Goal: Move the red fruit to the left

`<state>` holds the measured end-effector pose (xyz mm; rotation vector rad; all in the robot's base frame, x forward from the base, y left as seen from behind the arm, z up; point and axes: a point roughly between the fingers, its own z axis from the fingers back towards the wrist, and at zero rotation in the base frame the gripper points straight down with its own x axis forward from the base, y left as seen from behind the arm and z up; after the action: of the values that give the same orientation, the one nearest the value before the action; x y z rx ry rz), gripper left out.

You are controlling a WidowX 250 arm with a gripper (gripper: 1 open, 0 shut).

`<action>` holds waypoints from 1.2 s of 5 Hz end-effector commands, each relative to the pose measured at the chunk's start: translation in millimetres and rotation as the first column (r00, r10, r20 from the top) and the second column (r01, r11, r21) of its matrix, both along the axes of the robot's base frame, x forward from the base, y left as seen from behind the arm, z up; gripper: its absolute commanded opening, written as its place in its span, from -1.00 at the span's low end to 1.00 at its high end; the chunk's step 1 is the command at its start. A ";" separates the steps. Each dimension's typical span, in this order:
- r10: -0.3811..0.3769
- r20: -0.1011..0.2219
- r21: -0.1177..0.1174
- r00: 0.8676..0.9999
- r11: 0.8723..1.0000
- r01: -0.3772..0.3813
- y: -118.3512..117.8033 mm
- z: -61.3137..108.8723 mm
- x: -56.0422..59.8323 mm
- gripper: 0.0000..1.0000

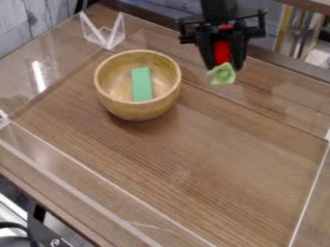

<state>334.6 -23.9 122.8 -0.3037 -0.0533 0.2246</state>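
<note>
Progress: gripper pinches the red fruit, held in the air above the table, just right of the wooden bowl | Left: carry it leftward, set it down | Room: bowl blocks a low path; bare table in front, clear wall along the edges
</note>
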 end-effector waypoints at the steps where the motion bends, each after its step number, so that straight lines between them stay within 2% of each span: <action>1: -0.043 0.074 0.006 0.996 0.999 0.043 -6.8 29.9 -3.9 -1.00; 2: -0.074 0.076 0.007 0.994 0.997 0.074 -12.8 38.7 -14.5 -1.00; 4: -0.205 0.070 0.024 0.976 0.979 0.204 -12.8 34.0 -21.9 -1.00; 6: -0.125 0.069 0.030 0.990 0.992 0.124 -14.6 23.2 -5.4 -1.00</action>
<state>321.8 -36.3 127.4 -0.2902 -0.0402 0.1063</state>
